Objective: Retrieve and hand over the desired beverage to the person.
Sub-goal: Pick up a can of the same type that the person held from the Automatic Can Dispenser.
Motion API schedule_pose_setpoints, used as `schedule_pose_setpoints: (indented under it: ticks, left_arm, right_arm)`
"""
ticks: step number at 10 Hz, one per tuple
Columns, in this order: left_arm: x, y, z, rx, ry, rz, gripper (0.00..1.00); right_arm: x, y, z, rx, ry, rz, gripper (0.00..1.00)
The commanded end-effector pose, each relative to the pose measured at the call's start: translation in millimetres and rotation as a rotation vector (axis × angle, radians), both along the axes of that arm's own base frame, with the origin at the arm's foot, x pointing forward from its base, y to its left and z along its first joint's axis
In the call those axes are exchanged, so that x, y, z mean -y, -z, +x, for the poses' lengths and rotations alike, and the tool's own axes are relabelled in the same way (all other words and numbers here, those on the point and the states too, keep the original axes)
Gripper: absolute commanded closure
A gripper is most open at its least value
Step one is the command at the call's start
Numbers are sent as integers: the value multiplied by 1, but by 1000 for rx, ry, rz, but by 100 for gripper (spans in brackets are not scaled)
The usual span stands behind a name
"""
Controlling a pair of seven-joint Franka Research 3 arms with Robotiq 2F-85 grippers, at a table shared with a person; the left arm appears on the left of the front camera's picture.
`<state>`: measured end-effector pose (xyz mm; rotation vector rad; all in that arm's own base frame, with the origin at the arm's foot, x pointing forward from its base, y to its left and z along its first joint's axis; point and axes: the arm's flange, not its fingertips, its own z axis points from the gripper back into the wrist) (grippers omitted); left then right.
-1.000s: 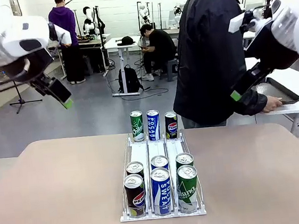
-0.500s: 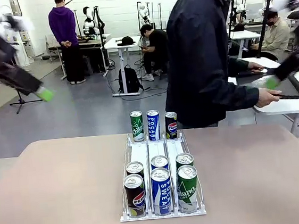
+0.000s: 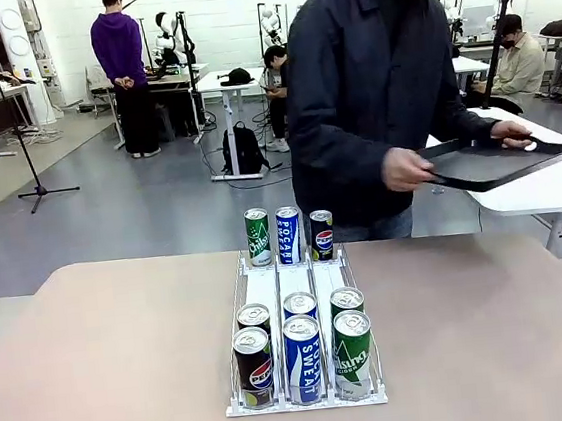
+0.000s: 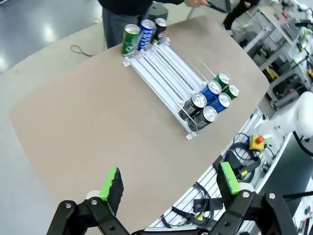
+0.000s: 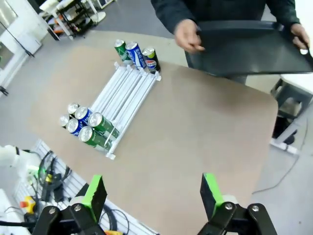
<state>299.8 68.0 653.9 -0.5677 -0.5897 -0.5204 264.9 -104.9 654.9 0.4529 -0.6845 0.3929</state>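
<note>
- Nine cans stand in a white wire rack in the middle of the tan table, in three lanes that run from the robot's side toward the far side.
- At the rack's near end, the front row is a dark Pepsi can, a blue Pocari Sweat can and a green can, set side by side and touching or nearly so.
- Just behind them are three second-row cans, one in each lane; only their tops and upper walls show.
- At the far end stand three far cans: green, blue and Pepsi from the robot's left to its right. The lanes between these and the near group are bare.
- The person, in a dark jacket, stands at the table's far edge, just behind the rack and a little toward the robot's right.
- The person holds a black tray tilted, with one hand on its nearer end and the other hand on its farther end. It is held above a white side table, well apart from the cans.
- The left gripper hangs high above the table, well away from the rack. Its green pads are spread wide and pinch nothing.
- The right gripper also hangs high above the table. Its fingers are spread wide and pinch nothing, and the rack, the person's hand and the tray lie far beyond them.
</note>
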Motion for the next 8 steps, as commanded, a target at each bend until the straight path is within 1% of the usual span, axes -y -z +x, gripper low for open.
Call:
schedule_pose_setpoints:
  ticks: [1,2,8]
  left_arm:
    - [11,6,0,31,-80,15,0]
    - [0,0,0,0,0,0,0]
    - [0,0,0,0,0,0,0]
  right_arm:
    - [-10,4,14,-37,-44,14,0]
    - [0,0,0,0,0,0,0]
    - [0,0,0,0,0,0,0]
